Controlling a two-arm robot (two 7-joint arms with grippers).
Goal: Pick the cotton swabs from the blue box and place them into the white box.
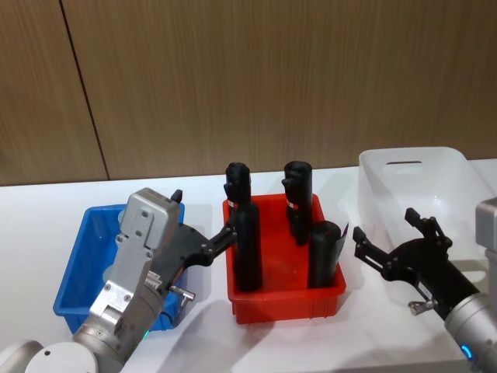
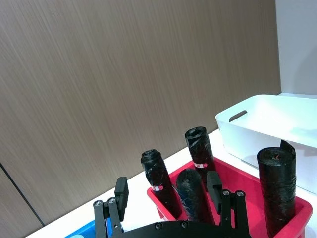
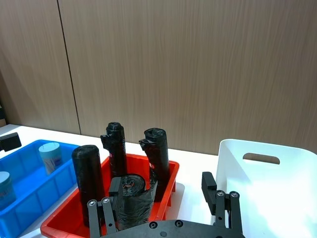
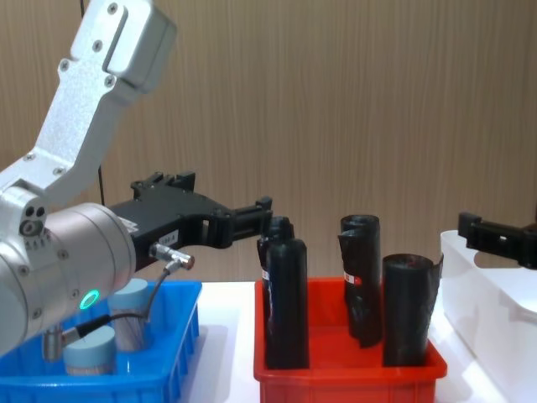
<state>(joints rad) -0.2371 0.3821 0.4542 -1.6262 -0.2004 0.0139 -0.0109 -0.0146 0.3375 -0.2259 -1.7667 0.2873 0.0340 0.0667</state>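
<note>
Though small red-and-white labels (image 2: 200, 165) band the black rolls (image 1: 247, 249), their writing is too small to read; I count four rolls upright in the red bin (image 1: 287, 305) and two cotton swabs (image 3: 49, 156) jars in the blue box (image 1: 74, 273). The right wrist and chest views give me both jars, while in the head view my left arm stands in front of them. My left end effector (image 1: 203, 214) hovers over the blue box, spread wide and empty, and my right end effector (image 1: 386, 225) hangs just as wide and empty above the desk (image 1: 46, 203), between the red bin and the white box (image 1: 435, 183).
</note>
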